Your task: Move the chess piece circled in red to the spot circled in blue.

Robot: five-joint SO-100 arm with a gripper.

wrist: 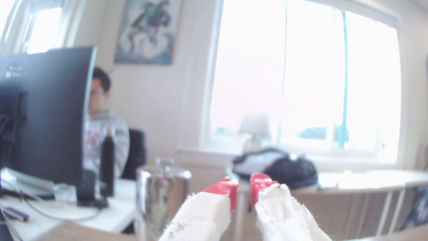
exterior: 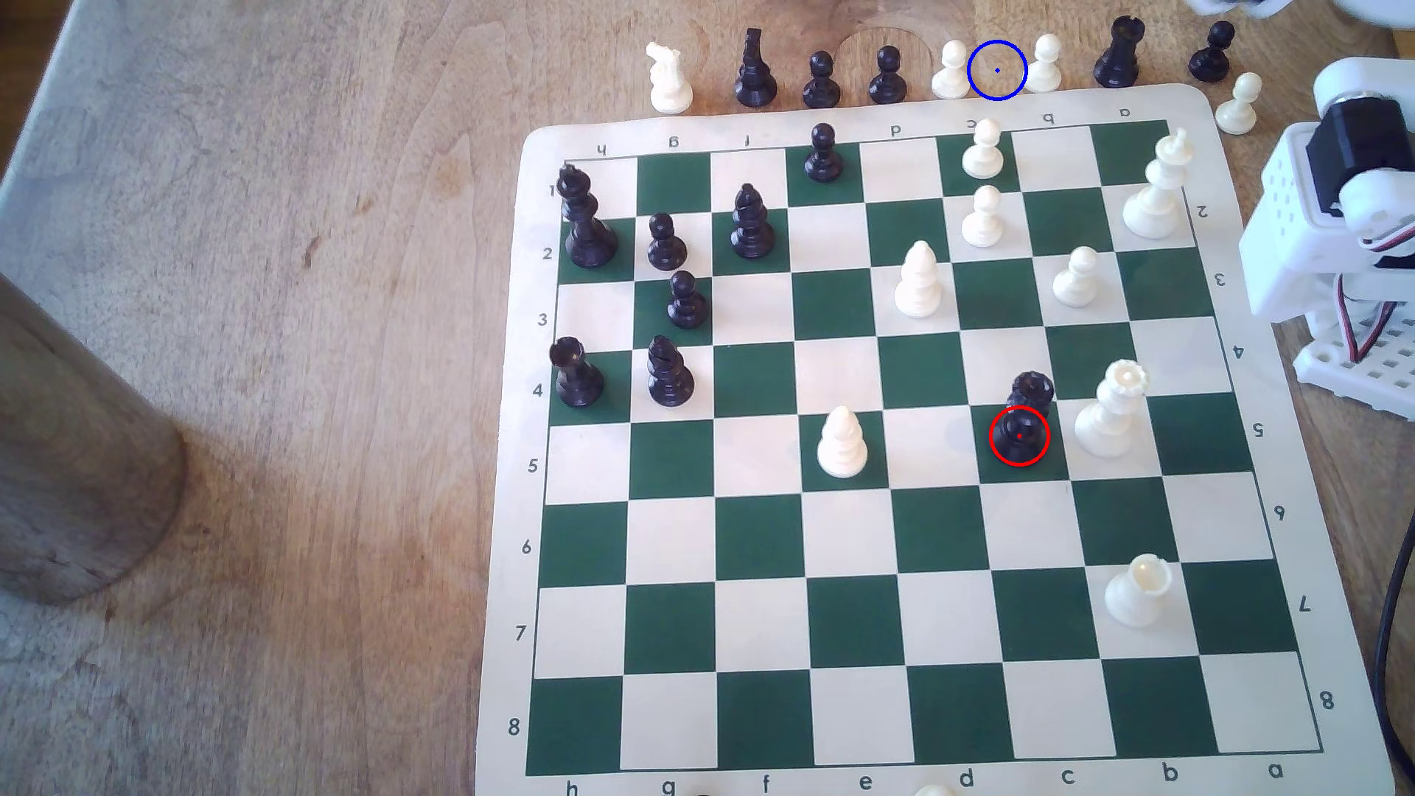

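- Table (exterior: 268, 229): light brown wood, carrying the board and the arm's base.
- Chess board (exterior: 903, 719): green and cream roll-up mat with black and white pieces spread over it.
- Arm (exterior: 1332, 214): white printed body at the exterior view's right edge, beside the board.
- Gripper (wrist: 243, 188): seen from the wrist view, raised and pointing out into the room rather than down at the board; two white cloth-wrapped fingers (wrist: 203, 213) with red tips stand a narrow gap apart, nothing held between them.
- Metal pot (wrist: 162, 197): shiny and lidded, just ahead of the gripper, blurred.
- Person (wrist: 104, 129): seated well beyond the gripper, half hidden by a dark monitor (wrist: 46, 111).
- Black queen (exterior: 1023, 421): upright on a green square in the row marked 5, red ring around its base, nowhere near the raised gripper; a white queen (exterior: 1110, 409) stands just beside it.
- Blue ring (exterior: 997, 70): drawn on bare wood off the board's far edge, between two white pawns (exterior: 952, 70), well apart from the black queen.
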